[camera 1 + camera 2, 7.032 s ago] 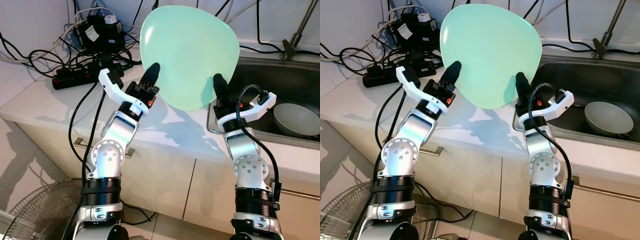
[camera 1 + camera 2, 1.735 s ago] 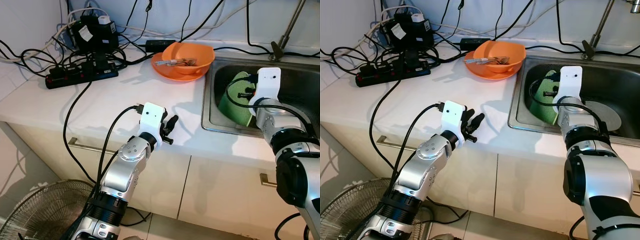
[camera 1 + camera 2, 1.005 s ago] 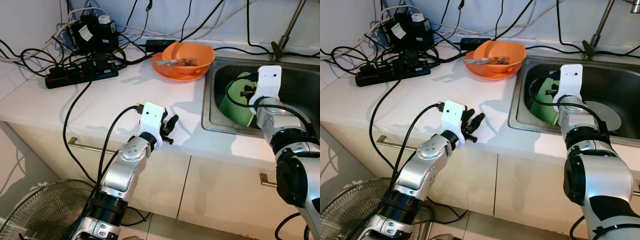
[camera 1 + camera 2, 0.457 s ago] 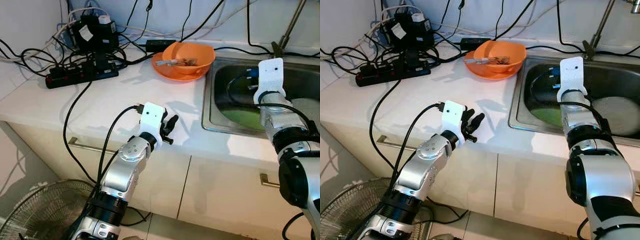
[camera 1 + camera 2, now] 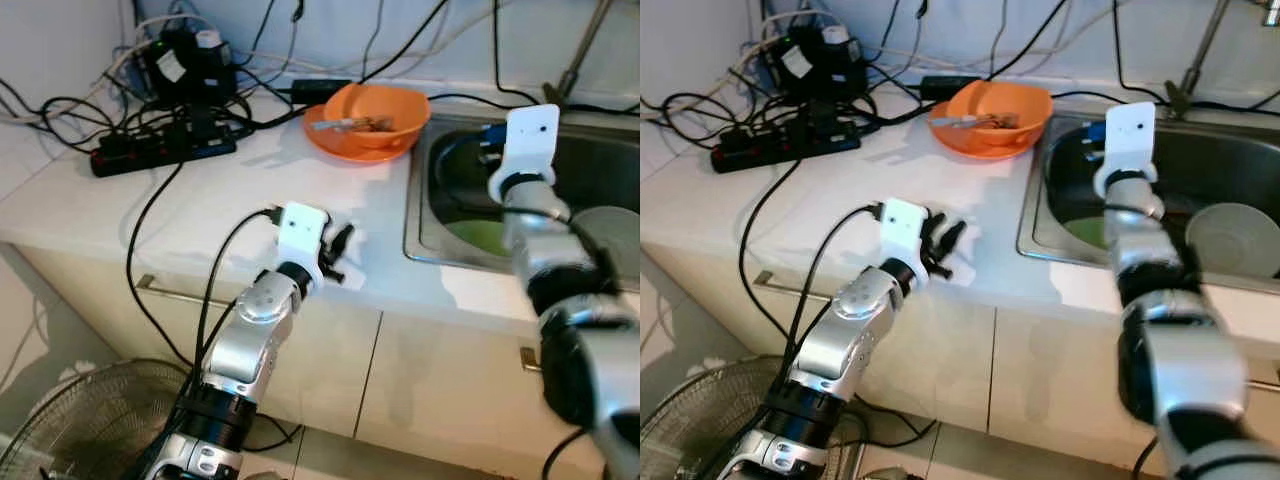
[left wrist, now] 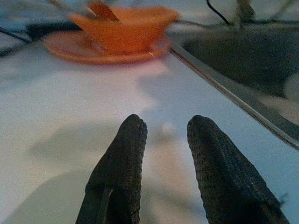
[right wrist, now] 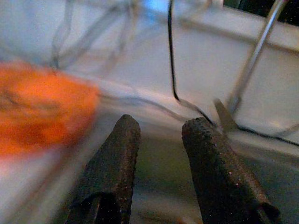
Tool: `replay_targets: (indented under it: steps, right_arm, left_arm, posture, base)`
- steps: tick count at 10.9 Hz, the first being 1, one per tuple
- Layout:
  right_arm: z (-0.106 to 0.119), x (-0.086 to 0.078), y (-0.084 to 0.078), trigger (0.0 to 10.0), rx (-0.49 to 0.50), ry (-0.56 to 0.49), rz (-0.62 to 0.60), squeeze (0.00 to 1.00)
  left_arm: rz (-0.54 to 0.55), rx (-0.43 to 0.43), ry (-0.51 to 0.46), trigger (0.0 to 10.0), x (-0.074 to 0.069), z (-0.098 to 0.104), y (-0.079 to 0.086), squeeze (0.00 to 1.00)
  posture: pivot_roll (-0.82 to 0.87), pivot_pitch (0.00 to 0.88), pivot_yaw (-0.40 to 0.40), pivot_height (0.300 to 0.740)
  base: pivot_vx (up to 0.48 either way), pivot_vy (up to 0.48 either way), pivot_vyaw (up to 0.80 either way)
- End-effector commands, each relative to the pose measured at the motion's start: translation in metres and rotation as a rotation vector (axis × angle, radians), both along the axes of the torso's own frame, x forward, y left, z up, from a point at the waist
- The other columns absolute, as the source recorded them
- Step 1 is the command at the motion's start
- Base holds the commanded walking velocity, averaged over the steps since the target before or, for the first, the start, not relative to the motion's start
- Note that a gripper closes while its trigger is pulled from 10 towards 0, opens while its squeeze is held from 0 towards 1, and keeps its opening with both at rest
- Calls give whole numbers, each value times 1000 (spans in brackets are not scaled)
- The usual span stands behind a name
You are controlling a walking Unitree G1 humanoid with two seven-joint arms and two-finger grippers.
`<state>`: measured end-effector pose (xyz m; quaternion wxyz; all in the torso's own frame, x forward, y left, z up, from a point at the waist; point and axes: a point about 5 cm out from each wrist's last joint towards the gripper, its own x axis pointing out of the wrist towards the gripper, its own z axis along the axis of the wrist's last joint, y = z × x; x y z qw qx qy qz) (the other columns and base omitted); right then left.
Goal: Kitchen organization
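One green plate lay flat in sink, no longer upright in right gripper as second before. Right gripper's jaws stood apart, empty, lifted above basin. Left gripper hovered low over counter, jaws apart, empty, unchanged. Orange bowl with utensils sat beside sink. Judged: plate delivered; next item pending.

White counter: orange plate with bowl near sink; black power strips and cables at back left.
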<state>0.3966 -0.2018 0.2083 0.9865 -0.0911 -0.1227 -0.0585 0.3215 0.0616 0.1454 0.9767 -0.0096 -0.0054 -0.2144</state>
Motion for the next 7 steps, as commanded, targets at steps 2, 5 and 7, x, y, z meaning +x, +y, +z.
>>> replay_targets:
  steps: [2,5,7]
  right_arm:
    - [3,-11,13,10000,62,-126,59,0]
    - [-33,-46,36,10000,112,-191,80,0]
    - [-44,-62,43,10000,145,-198,48,0]
  left_arm:
    - [75,-14,-74,10000,5,7,10,0]
    - [188,-71,-203,10000,9,22,25,0]
    - [240,-86,-240,10000,9,17,34,0]
  posture:
    - [79,0,55,740]
    - [57,0,81,740]
    - [44,0,99,740]
  base:
    - [0,0,0]
    - [0,0,0]
    - [0,0,0]
